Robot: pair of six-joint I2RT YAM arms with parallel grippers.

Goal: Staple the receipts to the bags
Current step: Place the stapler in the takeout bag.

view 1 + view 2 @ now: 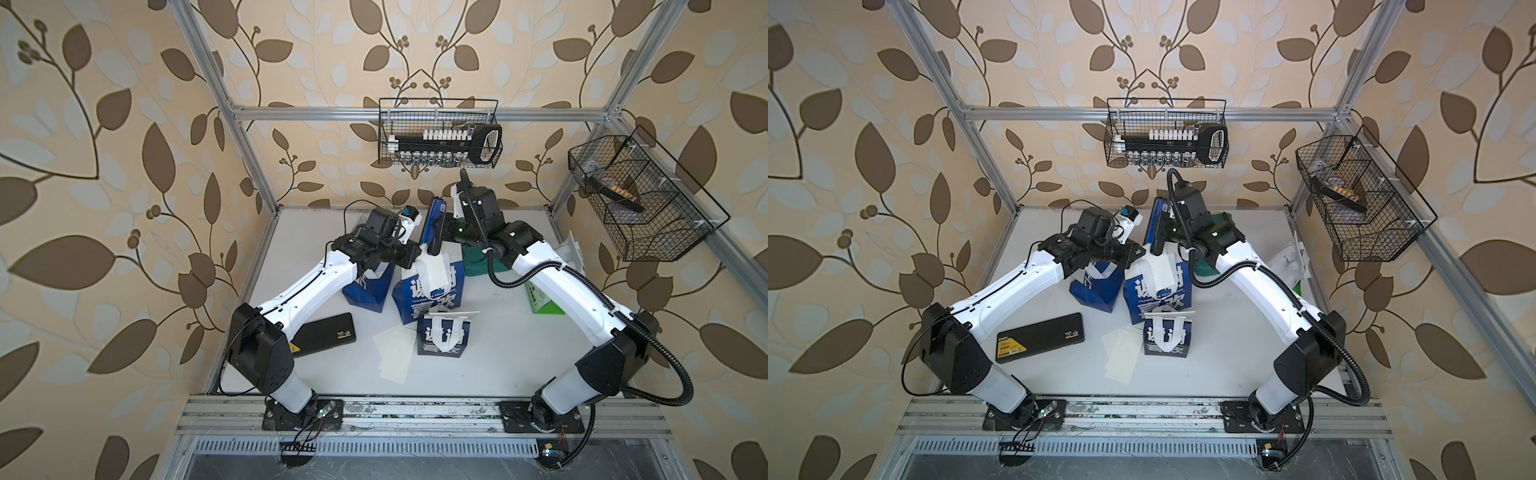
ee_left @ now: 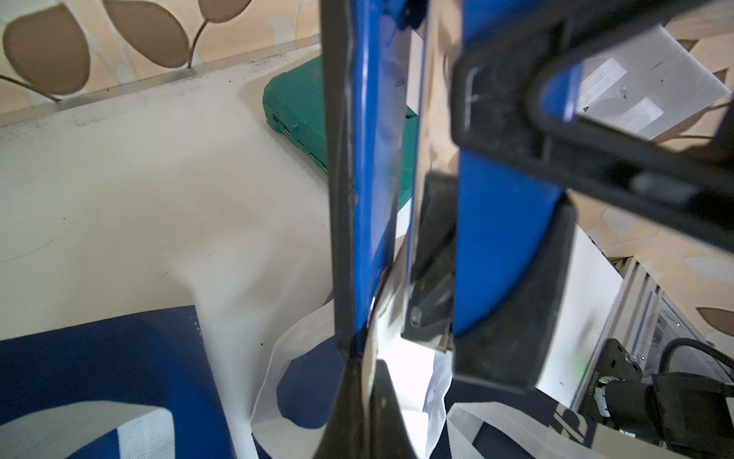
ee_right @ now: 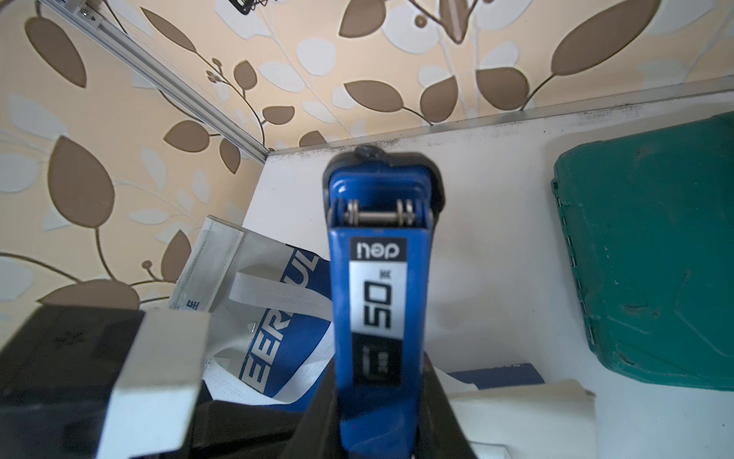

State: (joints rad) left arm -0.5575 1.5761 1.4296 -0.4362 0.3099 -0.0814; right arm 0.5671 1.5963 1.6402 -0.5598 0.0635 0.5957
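The left end effector [image 1: 411, 256] is pinched shut on a receipt [image 1: 435, 271] draped over the top of the middle blue bag [image 1: 428, 305]; the right end effector [image 1: 444, 232] clamps a blue stapler [image 1: 432, 224], nose down at that receipt's upper edge. Flat on the bench [image 1: 507, 357], just beside the small navy bag [image 1: 442, 338], lie loose receipts [image 1: 395, 353].

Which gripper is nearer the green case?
Right. The right gripper, holding the stapler, hangs just beside the green case; the left gripper is beyond the stapler, over the blue bag.
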